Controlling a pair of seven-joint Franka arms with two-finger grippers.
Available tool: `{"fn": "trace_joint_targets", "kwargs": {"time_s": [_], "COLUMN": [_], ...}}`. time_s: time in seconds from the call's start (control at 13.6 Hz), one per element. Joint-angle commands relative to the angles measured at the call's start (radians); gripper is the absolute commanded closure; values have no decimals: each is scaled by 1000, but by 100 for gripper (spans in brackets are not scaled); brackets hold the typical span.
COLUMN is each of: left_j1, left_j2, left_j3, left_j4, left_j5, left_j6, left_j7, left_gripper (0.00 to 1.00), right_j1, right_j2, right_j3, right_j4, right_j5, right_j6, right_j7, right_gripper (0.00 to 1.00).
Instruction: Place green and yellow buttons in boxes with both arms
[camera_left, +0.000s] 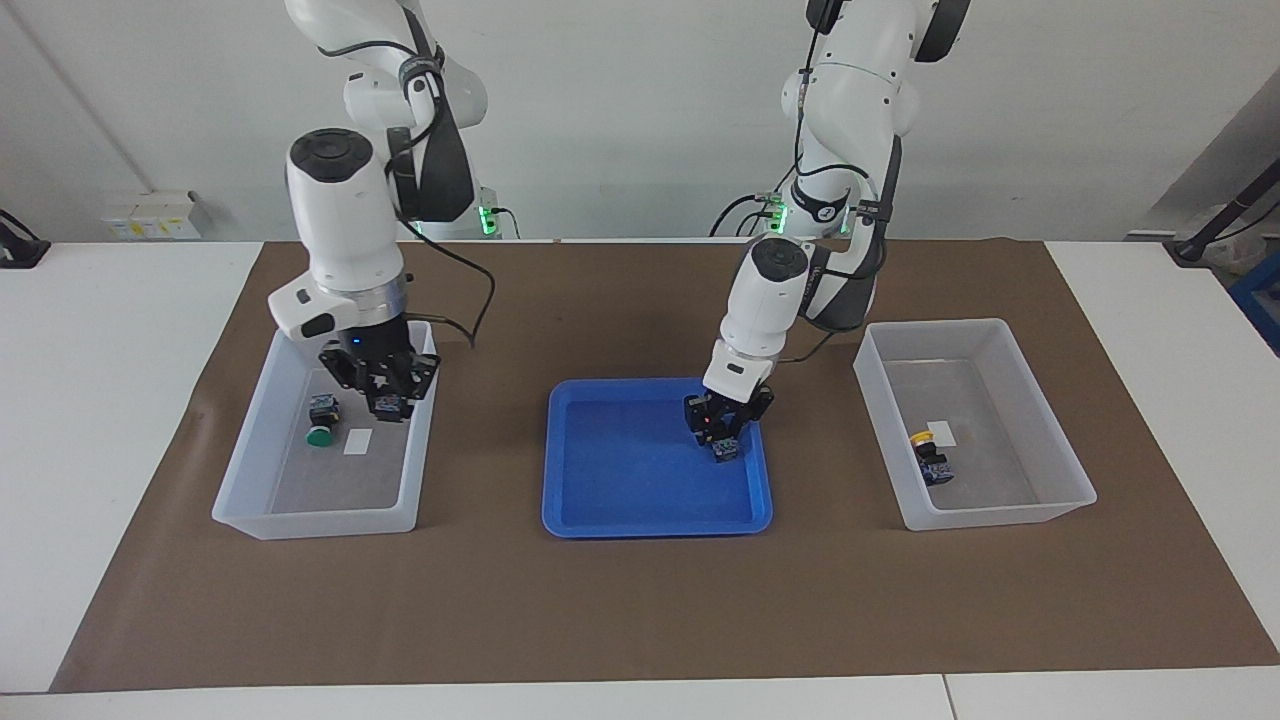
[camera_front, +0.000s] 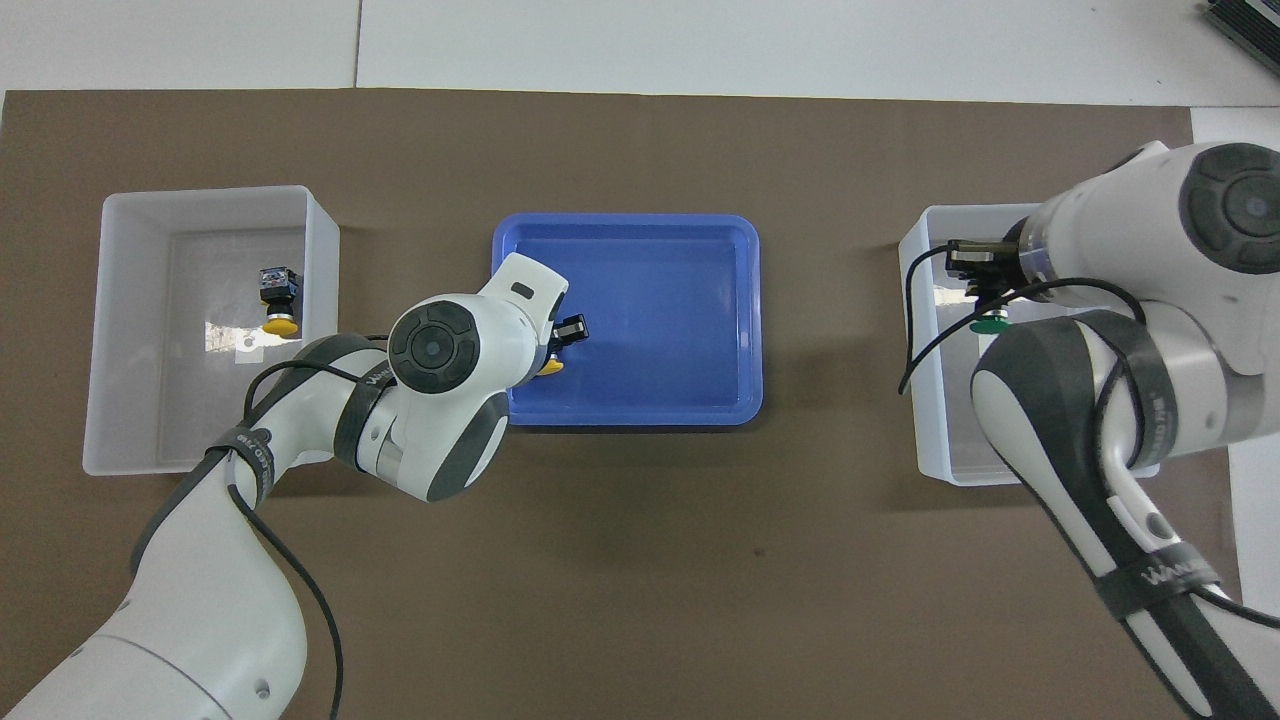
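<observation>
My right gripper (camera_left: 385, 395) (camera_front: 985, 300) is shut on a green button (camera_left: 388, 407) (camera_front: 990, 325) and hangs over the box (camera_left: 250, 520) (camera_front: 920, 350) at the right arm's end. A second green button (camera_left: 320, 425) lies on that box's floor. My left gripper (camera_left: 722, 432) (camera_front: 560, 345) is down in the blue tray (camera_left: 640, 500) (camera_front: 680, 320), fingers closing around a yellow button (camera_left: 727, 449) (camera_front: 548, 367) that rests on the tray floor. Another yellow button (camera_left: 930, 460) (camera_front: 279, 300) lies in the box (camera_left: 1000, 515) (camera_front: 100, 330) at the left arm's end.
Both boxes and the tray sit in a row on a brown mat (camera_left: 640, 610) over a white table (camera_left: 100, 400). The tray holds only the yellow button. Each box has a small white label (camera_left: 357, 441) on its floor.
</observation>
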Motion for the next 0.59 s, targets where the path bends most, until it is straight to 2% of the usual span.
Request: {"fn": "trace_joint_targets", "kwargs": {"time_s": [0.0,0.07,0.15,0.37,0.51], "left_j1": [-12,-12,-10,-4,13], "left_j2": [-5,-5,-5,-4,-7], "left_j3": [13,13,13,15,13], "left_j4": [-24,-24,-21,24,118], "left_j5": [5,5,5,5,5], "left_j6": [31,31,25,-6,-137], "left_j7": [-11,-10,-8,-8,-2], "left_gripper": [84,97,100,100,100], "right_j1": [-93,-116,-135,-173,-164], "right_j2": [-82,-82,-73,-42,-9], "right_j3": [15,15,15,15,15], "right_j4": [-177,-205,-223,-320,-324], "right_j5": [3,4,30,132,138], "right_j6": [91,123,137,269,294], "right_j7": [-152,-193,-210,-356,-408], "right_gripper": [100,100,100,100,100]}}
